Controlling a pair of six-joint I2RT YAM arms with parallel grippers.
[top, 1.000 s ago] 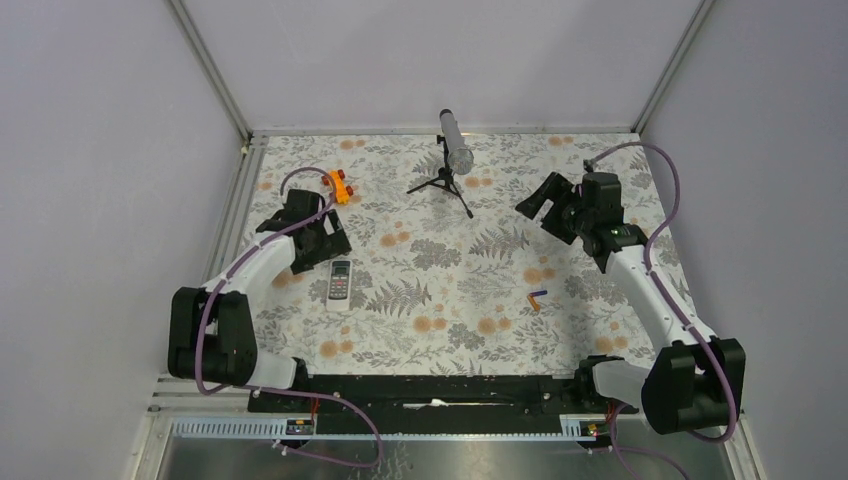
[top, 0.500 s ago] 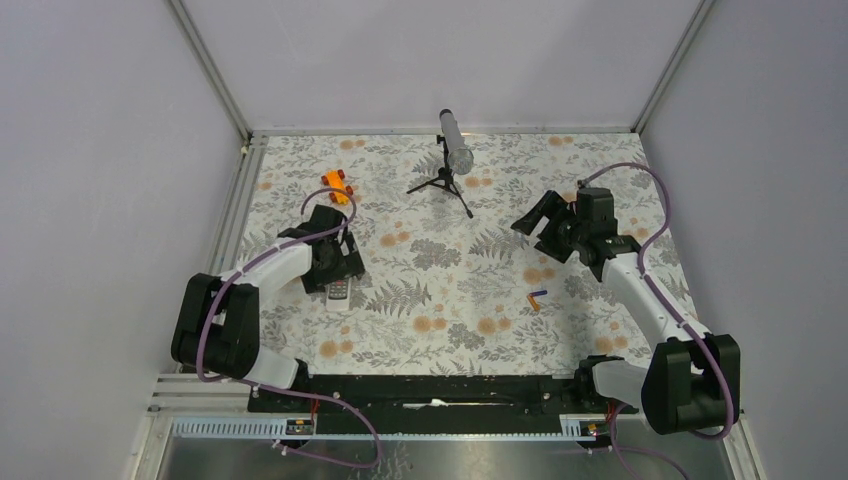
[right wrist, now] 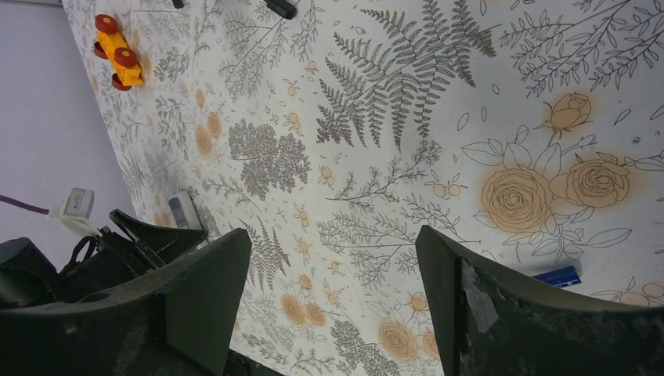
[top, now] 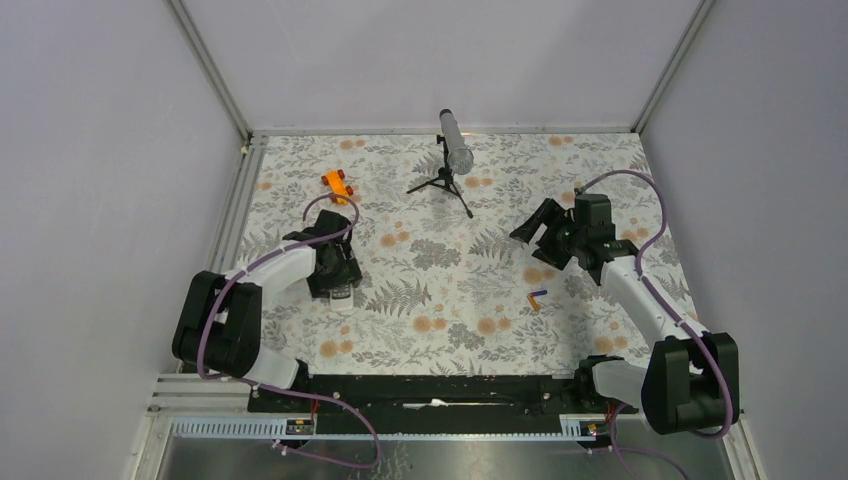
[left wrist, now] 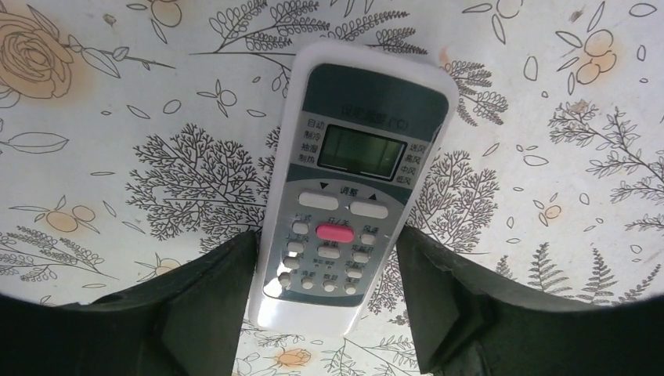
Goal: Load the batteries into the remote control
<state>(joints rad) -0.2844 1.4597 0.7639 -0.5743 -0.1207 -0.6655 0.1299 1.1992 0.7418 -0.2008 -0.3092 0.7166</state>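
The remote [left wrist: 352,157] lies flat and face up on the floral cloth [top: 450,330], with its display at the far end and its buttons at the near end. Its back is against the cloth, so the battery compartment is hidden and I cannot tell what is in it.

The left gripper [left wrist: 327,243] is down over the remote's button end, one finger [left wrist: 211,298] on each side. The pincer is set a little wider than the remote: the left finger is at its edge, while a sliver of cloth shows between its right edge and the other finger. It is not clamped.

The two batteries [top: 537,297] lie together on the cloth well to the right of the remote, the blue one [right wrist: 560,276] just beyond the orange one. The right gripper [right wrist: 333,235] hangs farther back than the batteries, also well right of the remote, with its pincer wide and nothing in it.

An orange toy [top: 337,184] sits beyond the remote toward the back wall. A tripod [top: 445,185] stands farther back and to the remote's right.
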